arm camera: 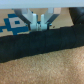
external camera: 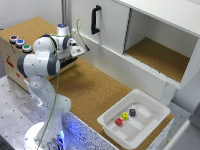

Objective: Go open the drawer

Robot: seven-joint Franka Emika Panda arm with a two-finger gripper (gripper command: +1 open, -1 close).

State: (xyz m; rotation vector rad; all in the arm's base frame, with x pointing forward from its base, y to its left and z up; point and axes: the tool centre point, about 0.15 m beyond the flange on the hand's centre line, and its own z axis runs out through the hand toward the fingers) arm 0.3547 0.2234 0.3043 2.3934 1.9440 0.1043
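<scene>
In the wrist view the light brown cork tabletop (arm camera: 45,71) fills the near field. The drawer's black bar handle (arm camera: 50,45) runs across the whole picture. My gripper (arm camera: 40,24) is right at the handle's edge, its two fingers close together with nothing between them. The handle lies beside the fingertips, not between them. In the exterior view the gripper (external camera: 83,50) is pressed up to the side of a wooden box (external camera: 11,56) at that view's left. The arm hides the drawer front there.
Three coloured buttons (external camera: 20,43) sit on top of the wooden box. A large white cabinet with an upright black handle (external camera: 95,19) and an open compartment (external camera: 155,55) stands behind. A white tray (external camera: 134,119) holding small coloured blocks lies at the cork tabletop's front right.
</scene>
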